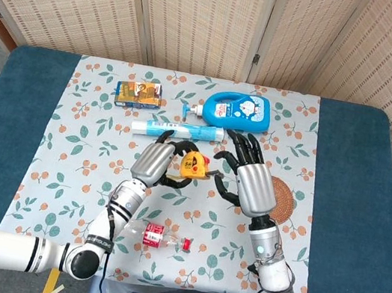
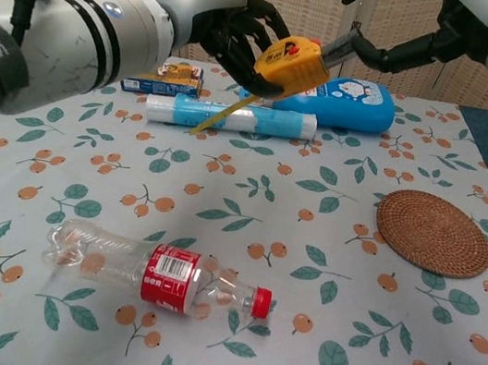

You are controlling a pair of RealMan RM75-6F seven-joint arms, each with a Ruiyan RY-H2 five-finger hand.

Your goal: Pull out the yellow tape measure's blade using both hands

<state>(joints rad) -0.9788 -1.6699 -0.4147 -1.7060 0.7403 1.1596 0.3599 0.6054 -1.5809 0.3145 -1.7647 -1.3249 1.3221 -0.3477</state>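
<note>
The yellow tape measure is held up above the table, gripped by my left hand, whose dark fingers wrap its case. A short length of grey blade runs from the case to the right. My right hand hooks the blade's tip with the thumb alone, with the other fingers spread. In the head view the blade shows as a small strip between the two hands. A yellow strap hangs down from the case.
On the floral cloth behind the hands lie a blue lotion bottle, a white-and-blue tube and a small box. A plastic bottle with a red label lies near the front. A woven coaster sits to the right.
</note>
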